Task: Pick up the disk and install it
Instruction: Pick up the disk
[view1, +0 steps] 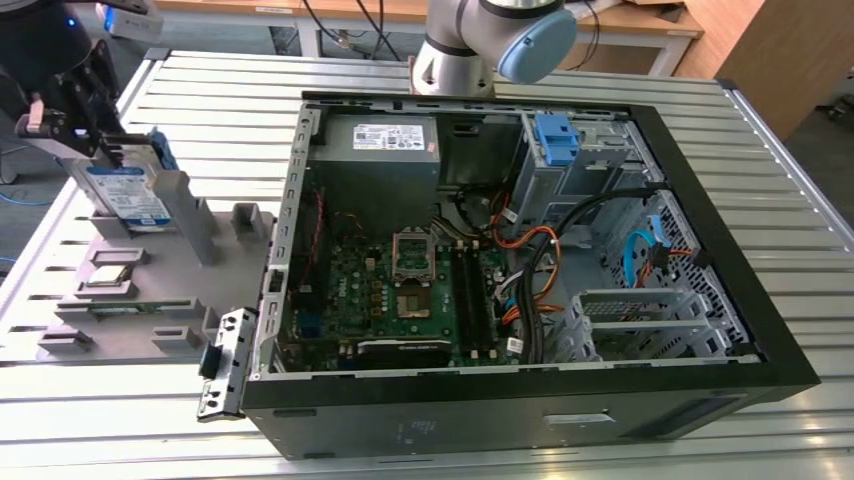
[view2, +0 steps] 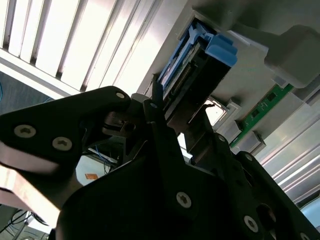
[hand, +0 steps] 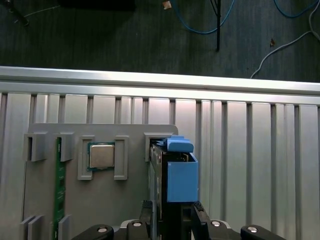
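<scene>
At 10 o'clock in the exterior view, you find the pincer (view1: 104, 150) part open around the disk (view1: 127, 192), which stands upright in the grey fixture (view1: 247, 272) on the worktop (view1: 214, 80), at 9 o'clock of the case (view1: 534, 405).

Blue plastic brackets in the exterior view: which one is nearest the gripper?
The one on the upright silver hard drive in the grey holder, between the gripper's open fingers; the other bracket sits bare inside the black computer case.
</scene>
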